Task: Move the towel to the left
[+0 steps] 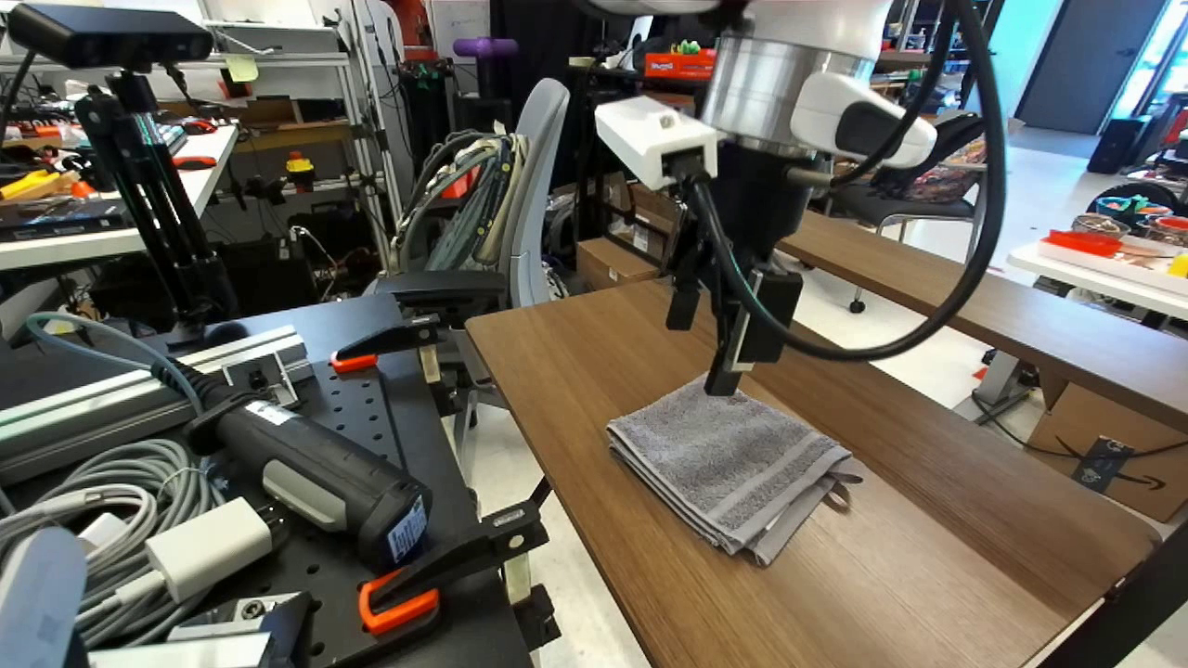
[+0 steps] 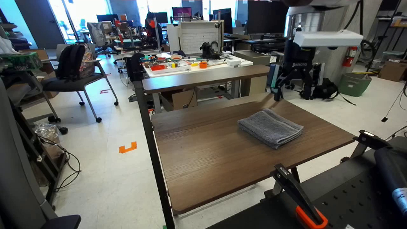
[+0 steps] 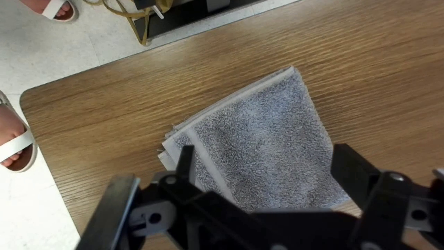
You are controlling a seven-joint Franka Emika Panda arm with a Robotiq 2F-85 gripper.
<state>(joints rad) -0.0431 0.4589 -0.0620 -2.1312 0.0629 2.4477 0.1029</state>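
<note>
Closest to the camera is the pincer [image 3: 265,156] in the wrist view, jaws spread wide with the folded grey towel [image 3: 274,132] showing between them, can't tell if they touch it. In an exterior view the towel's on the bench [image 2: 197,162], nearer the right edge than the left. Two clamps [image 2: 294,190] crowd the near edge, and someone's sandalled foot [image 3: 12,128] shows just off a corner. Past the right edge there's a green bin [image 2: 354,84], can't see inside.
</note>
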